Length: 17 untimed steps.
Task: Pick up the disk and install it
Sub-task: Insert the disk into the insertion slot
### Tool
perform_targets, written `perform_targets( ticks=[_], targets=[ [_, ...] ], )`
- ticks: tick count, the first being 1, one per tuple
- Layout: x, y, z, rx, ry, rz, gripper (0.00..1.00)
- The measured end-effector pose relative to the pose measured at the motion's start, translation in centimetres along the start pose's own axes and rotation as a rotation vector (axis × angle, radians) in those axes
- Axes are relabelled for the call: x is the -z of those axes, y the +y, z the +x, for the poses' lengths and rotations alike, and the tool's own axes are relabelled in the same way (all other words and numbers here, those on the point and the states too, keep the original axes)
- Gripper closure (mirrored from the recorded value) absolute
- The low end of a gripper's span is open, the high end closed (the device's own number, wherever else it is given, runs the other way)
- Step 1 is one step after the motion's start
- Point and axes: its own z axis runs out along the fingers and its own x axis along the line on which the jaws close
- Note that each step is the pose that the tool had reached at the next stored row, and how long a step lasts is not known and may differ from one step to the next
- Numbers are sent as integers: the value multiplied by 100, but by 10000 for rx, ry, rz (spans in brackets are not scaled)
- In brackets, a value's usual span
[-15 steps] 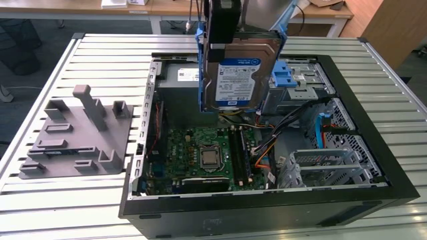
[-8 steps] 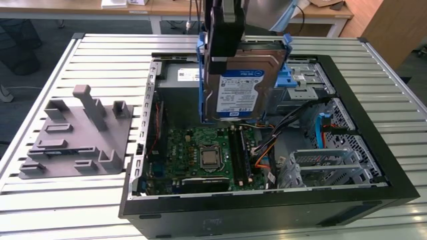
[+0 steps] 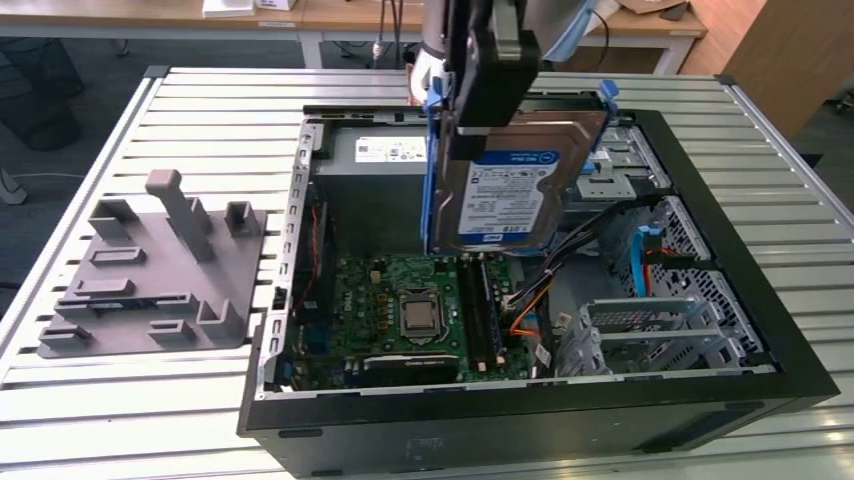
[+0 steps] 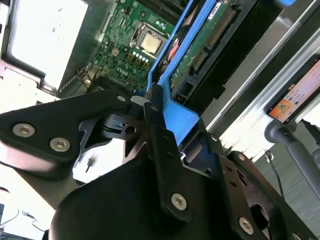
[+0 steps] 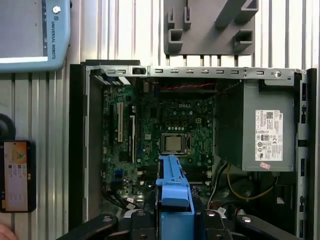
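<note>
1. exterior view: the gripper (image 3: pixel 483 100) hangs over the open computer case (image 3: pixel 747 330) with its jaws closed on the upper end of the disk (image 3: pixel 514 190). the disk is in the air above the motherboard (image 3: pixel 414 315), clear of everything below it. it hangs on edge, long axis close to vertical with a slight tilt, and the blue-and-white label faces this camera. the blue bracket (image 3: pixel 433 170) runs down the edge on the exterior view's left.

2. exterior view, the step in hand: the carry toward the drive cage (image 3: pixel 667 335) at the exterior view's right looks under way, not finished. doing it well, i judge, means keeping the lower edge above the board and the loose cables (image 3: pixel 534 300) — and squaring the bracket rails with the bay before lowering.

3. second wrist view: the jaws pinch the blue bracket (image 4: pixel 172 107) at the near end of the disk (image 4: pixel 210 45). the disk shows edge-on, and the long axis runs away from the gripper (image 4: pixel 157 125) toward the processor socket (image 4: pixel 150 44).

4. first wrist view: the bracket's end (image 5: pixel 174 192) sits just ahead of the gripper (image 5: pixel 175 220), above the motherboard (image 5: pixel 165 130). the power-supply box (image 5: pixel 262 130) lies inside the case, and the grey fixture plate (image 5: pixel 210 27) stands outside it on the slatted surface (image 5: pixel 115 30).
</note>
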Motion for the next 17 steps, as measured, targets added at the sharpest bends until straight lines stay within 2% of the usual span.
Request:
perform_targets(
  ticks=[1, 3, 9, 11, 13, 17],
  targets=[
    [-1, -36, 7, 0, 0, -1, 64],
    [-5, -50, 54, -1, 1, 0, 64],
    [-27, -54, 318, 0, 0, 0, 64],
    [-33, -65, 386, 0, 1, 0, 64],
    [-37, -110, 426, -2, 2, 0, 64],
    [-47, -268, 453, -2, 2, 0, 64]
  ],
)
